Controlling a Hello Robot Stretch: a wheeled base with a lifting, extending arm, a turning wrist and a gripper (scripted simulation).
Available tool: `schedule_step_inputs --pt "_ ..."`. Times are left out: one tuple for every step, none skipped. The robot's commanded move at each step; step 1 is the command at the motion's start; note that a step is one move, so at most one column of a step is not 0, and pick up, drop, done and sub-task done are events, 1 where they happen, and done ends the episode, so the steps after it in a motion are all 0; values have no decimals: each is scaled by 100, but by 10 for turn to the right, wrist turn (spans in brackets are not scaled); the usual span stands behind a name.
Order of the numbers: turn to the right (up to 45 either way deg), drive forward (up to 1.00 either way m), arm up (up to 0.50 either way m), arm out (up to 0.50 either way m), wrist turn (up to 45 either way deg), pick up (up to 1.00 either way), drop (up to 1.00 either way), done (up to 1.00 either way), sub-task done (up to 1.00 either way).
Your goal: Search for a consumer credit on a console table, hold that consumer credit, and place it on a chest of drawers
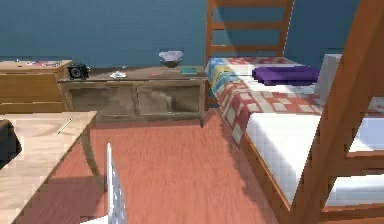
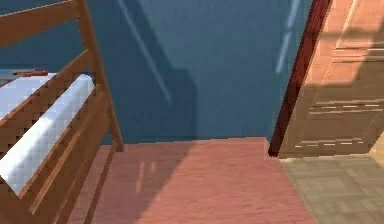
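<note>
— Wood is everywhere in this room. What stands by the blue wall [image 1: 120, 25]?
— A long low desk [image 1: 135, 98] made of brown wood. On it sit a small bowl [image 1: 170, 57], a dark little box [image 1: 80, 71], a tiny clear thing [image 1: 118, 74] and, at the end near the bed, a flat blue-green thing [image 1: 190, 70].
— Is that flat one the card?
— I cannot tell. It is too small, so I cannot say where the card is.
— What is just beside the desk, on the forward view's left?
— A chest of drawers [image 1: 30, 88], with something flat on top.
— And on the other side?
— A bunk bed [image 1: 340, 140] with a ladder [image 1: 250, 30], a patchwork blanket [image 1: 240, 95], a purple pillow [image 1: 285, 73] and a white mattress [image 1: 290, 140].
— What is close to us?
— A pale desk [image 1: 45, 135] and a white chair [image 1: 115, 185] on the red-brown floor [image 1: 180, 160].
— What about the arm side view?
— The bed's wooden rail [image 2: 70, 95] on its left and a brown door [image 2: 345, 90] on its right.
— How are the fingers?
— I cannot tell.
</note>
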Motion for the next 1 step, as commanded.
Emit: schedule_step_inputs --pt "0 25 0 0 0 0 0 0 0"
